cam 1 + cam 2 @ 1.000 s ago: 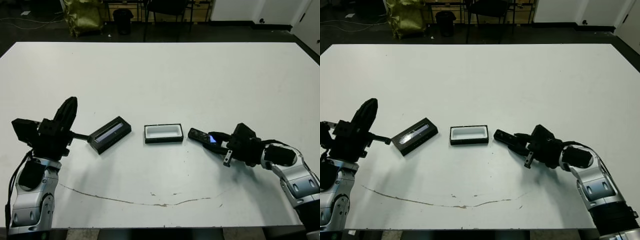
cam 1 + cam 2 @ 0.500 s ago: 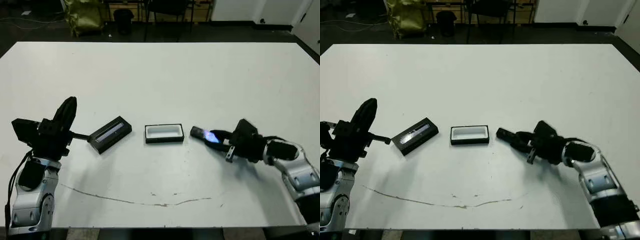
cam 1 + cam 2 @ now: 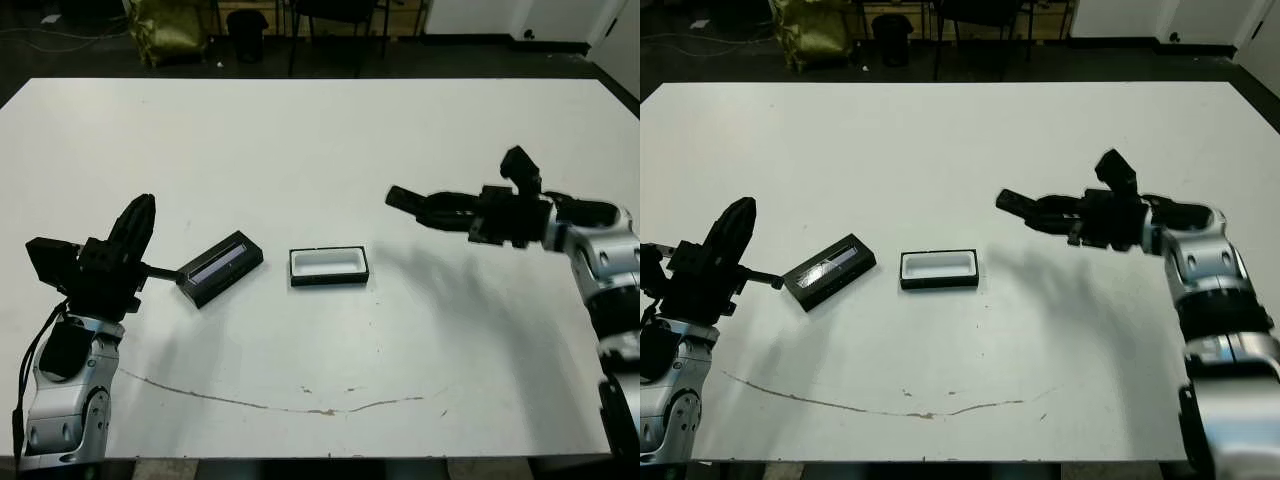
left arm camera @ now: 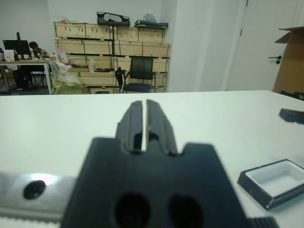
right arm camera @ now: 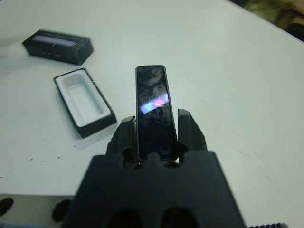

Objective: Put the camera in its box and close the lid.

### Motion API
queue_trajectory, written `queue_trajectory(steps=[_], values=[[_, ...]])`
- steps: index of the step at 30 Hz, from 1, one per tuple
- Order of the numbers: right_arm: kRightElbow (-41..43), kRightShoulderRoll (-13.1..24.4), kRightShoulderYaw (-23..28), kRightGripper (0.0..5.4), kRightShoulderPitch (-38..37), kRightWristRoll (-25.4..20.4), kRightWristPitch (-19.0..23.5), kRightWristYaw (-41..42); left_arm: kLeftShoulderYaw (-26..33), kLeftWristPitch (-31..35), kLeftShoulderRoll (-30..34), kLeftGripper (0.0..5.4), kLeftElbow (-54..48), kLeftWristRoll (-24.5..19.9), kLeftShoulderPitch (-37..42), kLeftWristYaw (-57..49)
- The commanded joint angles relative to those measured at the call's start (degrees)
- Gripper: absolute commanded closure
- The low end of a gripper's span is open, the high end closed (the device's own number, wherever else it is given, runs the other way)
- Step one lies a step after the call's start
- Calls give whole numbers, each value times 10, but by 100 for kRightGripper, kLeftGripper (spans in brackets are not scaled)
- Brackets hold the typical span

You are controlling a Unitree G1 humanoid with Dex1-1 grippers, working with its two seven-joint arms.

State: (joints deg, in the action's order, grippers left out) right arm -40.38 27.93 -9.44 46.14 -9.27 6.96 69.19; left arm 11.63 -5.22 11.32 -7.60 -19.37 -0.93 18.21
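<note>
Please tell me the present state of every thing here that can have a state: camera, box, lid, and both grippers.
camera: held above the table, clamped at one end
box: open, empty, flat on the table
lid: off the box, lying to its left
right gripper: shut on the camera
left gripper: shut, holding nothing

Beyond my white tabletop [image 3: 320, 140] lies dark floor [image 3: 330, 60], a black chair [image 4: 141, 74], stacked wooden crates [image 4: 109, 57], white walls [image 4: 199, 42] and a door [image 4: 263, 47].
</note>
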Motion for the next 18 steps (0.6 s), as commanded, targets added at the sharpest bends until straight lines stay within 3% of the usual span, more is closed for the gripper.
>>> queue_trajectory(steps=[1, 3, 10, 18], values=[[-25, -18, -19, 476, 31, 19, -12, 30, -2, 14, 2, 540, 1, 7, -10, -5], [-29, -28, -29, 476, 40, 31, -31, 39, -2, 13, 2, 540, 3, 4, -10, -2], [-41, -69, -68, 476, 81, 59, -26, 85, -1, 24, 4, 540, 2, -5, -8, 4], [15, -79, -112, 476, 88, 99, 8, 96, 1, 24, 4, 540, 6, -9, -3, 12]])
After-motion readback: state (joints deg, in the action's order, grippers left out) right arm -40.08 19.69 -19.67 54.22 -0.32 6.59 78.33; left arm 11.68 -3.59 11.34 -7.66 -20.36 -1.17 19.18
